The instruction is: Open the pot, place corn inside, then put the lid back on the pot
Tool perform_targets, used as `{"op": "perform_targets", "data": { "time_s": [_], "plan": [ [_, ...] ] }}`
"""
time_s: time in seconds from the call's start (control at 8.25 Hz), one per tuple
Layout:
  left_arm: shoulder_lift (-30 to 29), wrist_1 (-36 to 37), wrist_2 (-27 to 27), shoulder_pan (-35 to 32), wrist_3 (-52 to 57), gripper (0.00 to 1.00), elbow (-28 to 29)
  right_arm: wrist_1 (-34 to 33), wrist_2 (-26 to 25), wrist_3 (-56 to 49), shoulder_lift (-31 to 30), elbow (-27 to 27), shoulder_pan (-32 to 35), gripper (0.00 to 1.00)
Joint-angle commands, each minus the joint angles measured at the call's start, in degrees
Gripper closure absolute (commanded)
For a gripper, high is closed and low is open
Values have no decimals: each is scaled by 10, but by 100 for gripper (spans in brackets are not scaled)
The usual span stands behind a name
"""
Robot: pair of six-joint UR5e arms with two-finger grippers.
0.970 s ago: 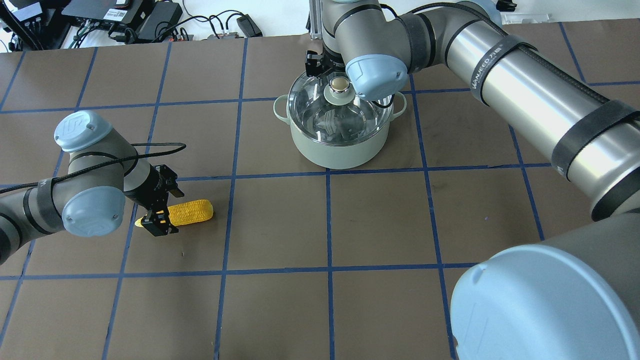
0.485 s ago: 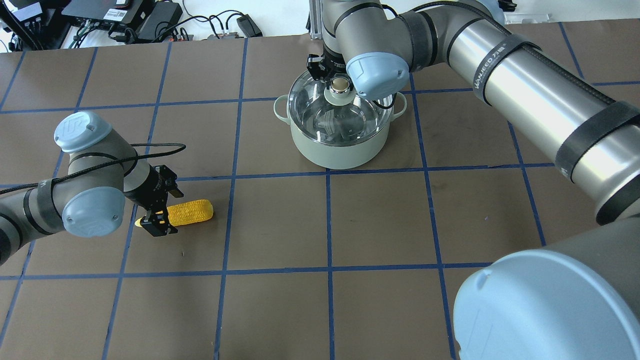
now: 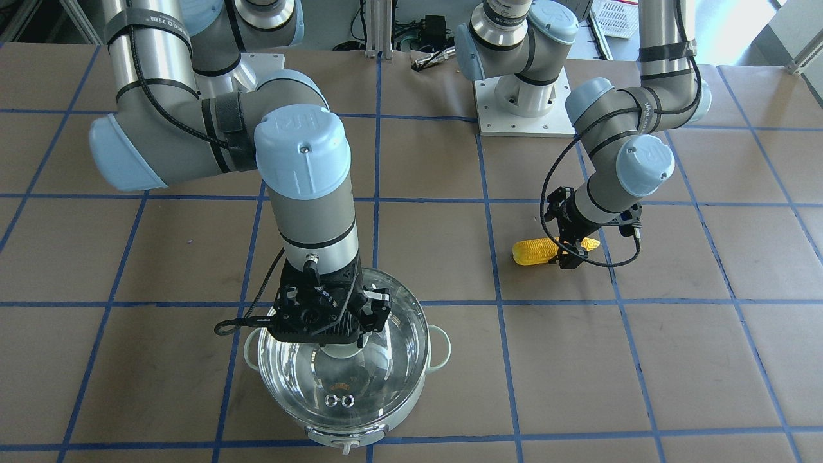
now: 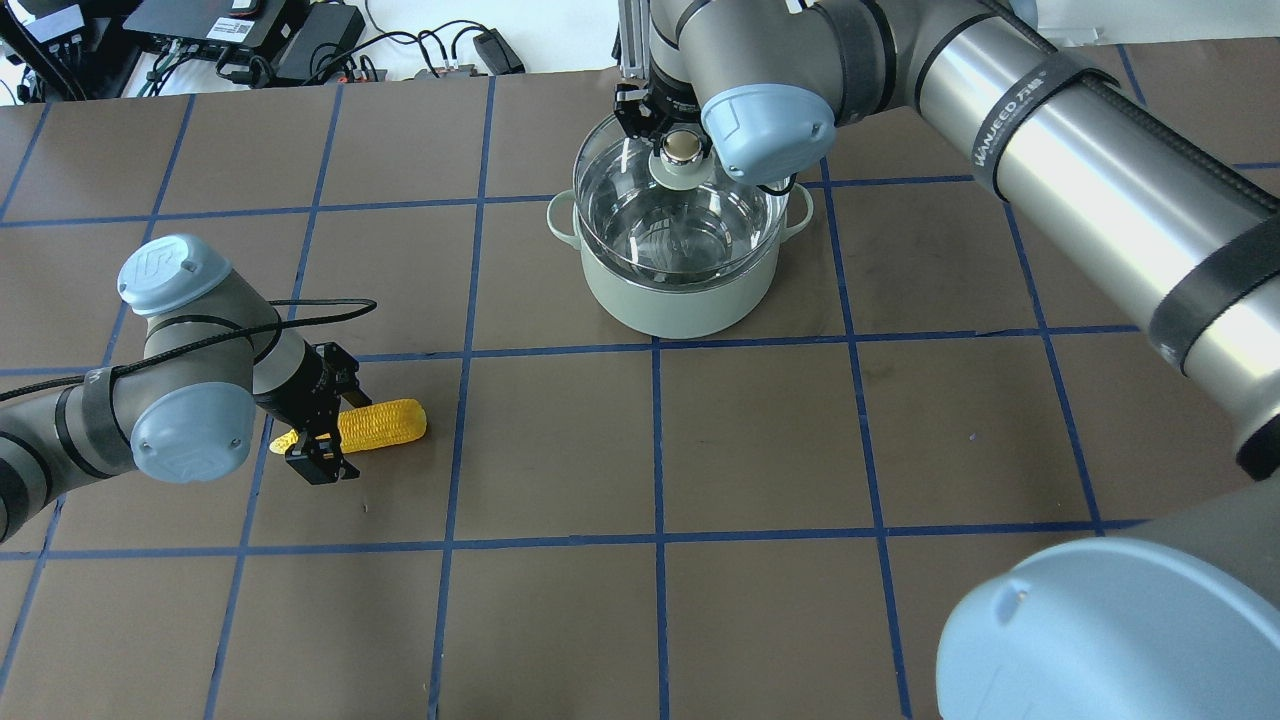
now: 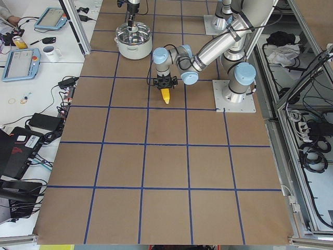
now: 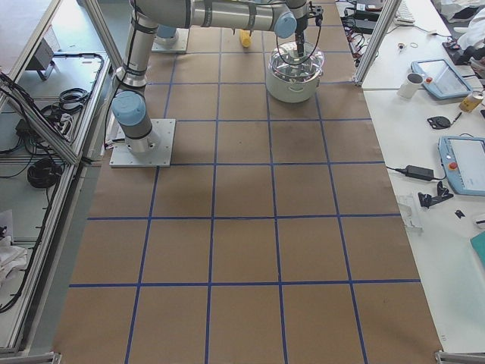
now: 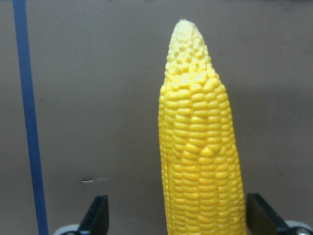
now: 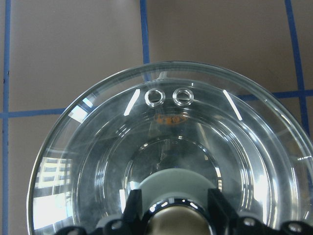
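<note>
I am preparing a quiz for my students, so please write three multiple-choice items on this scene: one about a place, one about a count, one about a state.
1. Where does the corn lie? A) inside the pot B) on the table C) on a plate
2. How many small metal rings does the lid have? A) one B) four C) two
3. What is the right pincer doing? A) gripping the lid's knob B) hanging open beside the corn C) holding a spoon
Answers: 1 B, it lies on the table, between the fingers of the open left pincer, away from the pot. 2 C, the right wrist view shows two rings. 3 A, its fingers clamp the knob.
</note>
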Motion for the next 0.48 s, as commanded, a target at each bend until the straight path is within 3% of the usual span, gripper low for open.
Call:
{"op": "perform_targets", "data": {
  "time_s": [0.0, 0.12, 0.36],
  "plan": [
    [-1, 10, 2, 0, -2, 34, -1, 78, 17, -59, -80, 7, -30, 75],
    [-2, 12, -2, 3, -3, 61, -1, 116, 19, -83, -127, 15, -48, 75],
    [-1, 11, -5, 4, -6, 94, 2, 188, 16, -117, -211, 56, -83, 75]
  ]
}}
